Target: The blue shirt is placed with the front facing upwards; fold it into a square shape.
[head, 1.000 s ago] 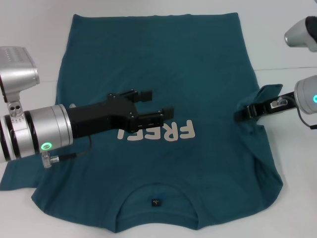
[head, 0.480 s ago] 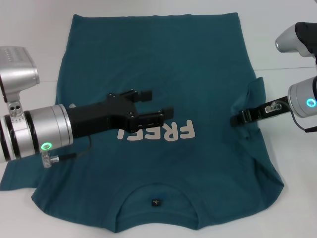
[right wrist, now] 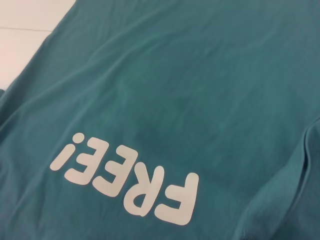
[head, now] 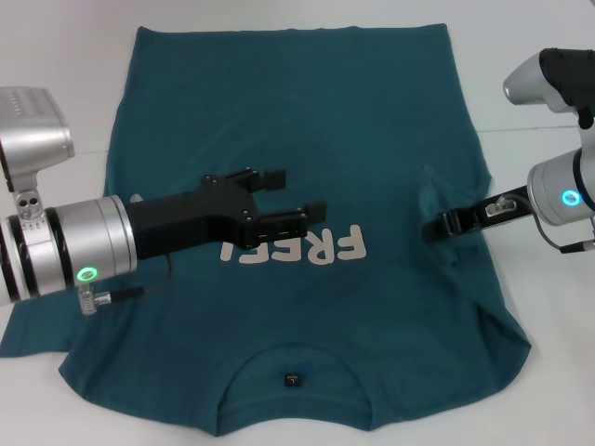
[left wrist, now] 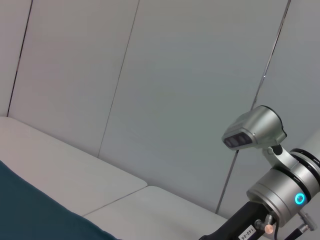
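Right gripper (head: 437, 226) has carried the sleeve inward toward the "FREE!" print (head: 296, 249), jaws closed on it; side fold underway. Blue shirt (head: 307, 111) lies flat on worktop (head: 521, 84). Left gripper (head: 296, 196) hovers beside the print, jaws open.

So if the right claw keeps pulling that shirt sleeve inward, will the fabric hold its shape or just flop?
Probably flop: the blue shirt already bunches and wrinkles beside the right claw. It likely drags softly across the table, and its folds may not stay crisp.

White table (head: 521, 74); pale panelled wall (left wrist: 165, 85), perhaps partition.
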Action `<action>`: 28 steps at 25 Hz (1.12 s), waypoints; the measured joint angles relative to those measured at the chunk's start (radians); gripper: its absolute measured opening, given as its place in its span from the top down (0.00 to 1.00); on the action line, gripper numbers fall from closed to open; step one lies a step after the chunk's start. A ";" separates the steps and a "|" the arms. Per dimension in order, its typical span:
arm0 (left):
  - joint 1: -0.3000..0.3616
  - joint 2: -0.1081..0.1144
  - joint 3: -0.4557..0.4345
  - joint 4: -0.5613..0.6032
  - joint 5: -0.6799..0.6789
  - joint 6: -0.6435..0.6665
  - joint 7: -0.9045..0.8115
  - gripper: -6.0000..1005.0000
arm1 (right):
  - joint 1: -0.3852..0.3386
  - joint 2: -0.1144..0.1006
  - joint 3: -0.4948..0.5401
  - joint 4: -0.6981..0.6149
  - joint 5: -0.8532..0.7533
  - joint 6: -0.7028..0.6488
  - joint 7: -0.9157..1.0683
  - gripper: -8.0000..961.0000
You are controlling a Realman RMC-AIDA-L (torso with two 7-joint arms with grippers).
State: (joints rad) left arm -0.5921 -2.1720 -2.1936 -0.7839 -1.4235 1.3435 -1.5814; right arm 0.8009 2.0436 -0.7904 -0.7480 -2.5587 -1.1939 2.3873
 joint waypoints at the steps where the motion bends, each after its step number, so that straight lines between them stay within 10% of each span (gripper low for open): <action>1: 0.000 0.000 0.000 0.000 0.000 0.000 0.000 0.13 | 0.000 0.001 -0.004 0.004 0.000 0.006 0.000 0.95; 15: -0.003 0.000 0.000 0.011 -0.007 -0.003 0.012 0.13 | 0.000 0.003 -0.004 0.021 0.030 0.035 0.003 0.89; 28: 0.000 0.000 -0.007 0.023 -0.011 -0.007 0.038 0.13 | -0.027 -0.015 0.015 0.019 0.172 0.036 -0.077 0.49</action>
State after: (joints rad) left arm -0.5921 -2.1720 -2.2011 -0.7612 -1.4343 1.3364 -1.5435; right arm 0.7740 2.0285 -0.7759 -0.7292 -2.3868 -1.1579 2.3102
